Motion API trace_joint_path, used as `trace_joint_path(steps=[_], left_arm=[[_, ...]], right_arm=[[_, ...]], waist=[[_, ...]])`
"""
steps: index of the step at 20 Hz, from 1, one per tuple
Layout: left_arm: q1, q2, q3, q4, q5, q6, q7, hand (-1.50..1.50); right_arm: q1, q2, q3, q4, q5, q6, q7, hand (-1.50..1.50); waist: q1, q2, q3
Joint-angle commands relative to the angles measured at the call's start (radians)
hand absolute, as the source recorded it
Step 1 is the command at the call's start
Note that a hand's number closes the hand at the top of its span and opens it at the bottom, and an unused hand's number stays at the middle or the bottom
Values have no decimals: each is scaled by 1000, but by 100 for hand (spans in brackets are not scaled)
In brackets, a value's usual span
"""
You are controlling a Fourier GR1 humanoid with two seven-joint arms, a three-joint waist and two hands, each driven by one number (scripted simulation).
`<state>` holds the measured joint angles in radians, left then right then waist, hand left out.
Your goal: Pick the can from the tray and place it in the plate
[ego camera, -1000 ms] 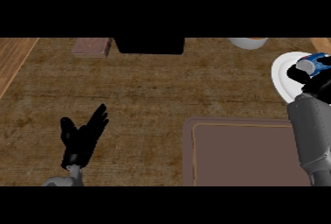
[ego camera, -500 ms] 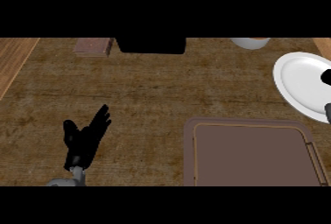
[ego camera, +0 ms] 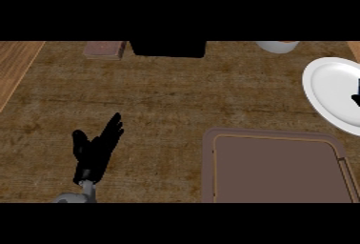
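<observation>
The left robot hand (ego camera: pixel 97 148) is black and sits low on the brown wooden tabletop (ego camera: pixel 183 90). Its fingers are straight and spread a little, pointing up and away from the robot. It holds nothing. It looks like it is just resting there, out of the way, so the other arm can do the work.

Well off to the right of this robot hand lies the flat brown tray with a raised rim (ego camera: pixel 275 167). The inside of the tray is bare, with no can standing on it. Farther right and farther away from the robot is the round white plate (ego camera: pixel 329 93), cut off by the edge of the view. A small black shape (ego camera: pixel 355 99) pokes in over the plate's right side. It is likely part of the right robot hand, but so little shows that one cannot tell if its fingers are apart or together, or if they hold anything.

The can does not show anywhere. Since the tray is bare and that dark shape is over the plate, the can may be by the plate just outside the view, but that is only a guess.

Far from the left robot hand, at the back, are a small reddish-brown block (ego camera: pixel 104 49), a big black box (ego camera: pixel 169 48) and a pale round bowl (ego camera: pixel 276 46).
</observation>
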<state>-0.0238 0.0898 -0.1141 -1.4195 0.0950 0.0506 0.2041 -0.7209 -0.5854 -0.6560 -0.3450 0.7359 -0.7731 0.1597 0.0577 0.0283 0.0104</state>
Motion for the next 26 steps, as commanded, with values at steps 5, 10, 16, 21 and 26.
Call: trace_joint_path(steps=[5,10,16,21,26], left_arm=[[16,-5,1,7,-5,6,-8,0],[2,15,25,-13,16,1,45,0],[-6,-12,5,20,-18,21,26,0],[59,26,41,-76,16,2,65,0],[89,22,30,-51,-1,-18,23,0]], right_arm=[[31,42,-154,-74,-218,14,-365,-150],[33,43,-284,-108,-377,28,-528,-150],[92,19,-346,-29,-507,229,-670,-150],[172,57,-298,-83,-562,394,-702,-150],[317,111,-230,-219,-591,492,-657,-150]], waist=[[-13,-3,1],[-17,-6,0],[-37,-18,-6],[-50,-28,-10],[-64,-33,-11]])
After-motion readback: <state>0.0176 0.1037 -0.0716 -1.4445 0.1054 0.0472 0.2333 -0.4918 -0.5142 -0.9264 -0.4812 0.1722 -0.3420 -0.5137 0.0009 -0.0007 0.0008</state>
